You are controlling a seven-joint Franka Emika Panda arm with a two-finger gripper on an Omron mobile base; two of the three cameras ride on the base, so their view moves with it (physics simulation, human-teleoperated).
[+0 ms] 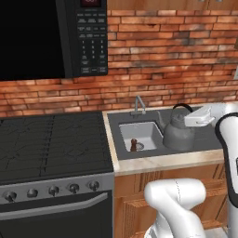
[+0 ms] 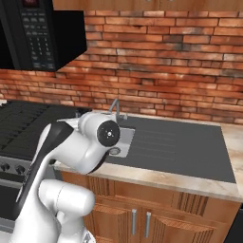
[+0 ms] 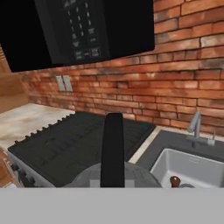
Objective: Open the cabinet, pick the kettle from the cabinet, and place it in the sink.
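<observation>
The grey metal kettle (image 1: pixel 178 135) with its thin black arched handle (image 3: pixel 113 144) sits just right of the sink basin (image 1: pixel 139 132), on the dark surround. My gripper (image 1: pixel 188 120) is shut on that handle from the right; the fingertips are hidden. In the hand view the kettle's grey top (image 3: pixel 131 175) lies under the handle, with the sink (image 3: pixel 188 164) to its right. My arm covers part of the sink (image 2: pixel 124 140) in the right base view. Only the lower edge of the wooden cabinet (image 1: pixel 167 3) shows, above the brick wall.
A small brown object (image 1: pixel 134 145) stands in the basin below the chrome faucet (image 1: pixel 138 105). The black stovetop (image 1: pixel 51 139) is left of the sink, under the black microwave (image 1: pixel 46 37). A dark ridged drainboard (image 2: pixel 180 144) runs right of the basin. Low wooden cabinets (image 2: pixel 156 209) sit below.
</observation>
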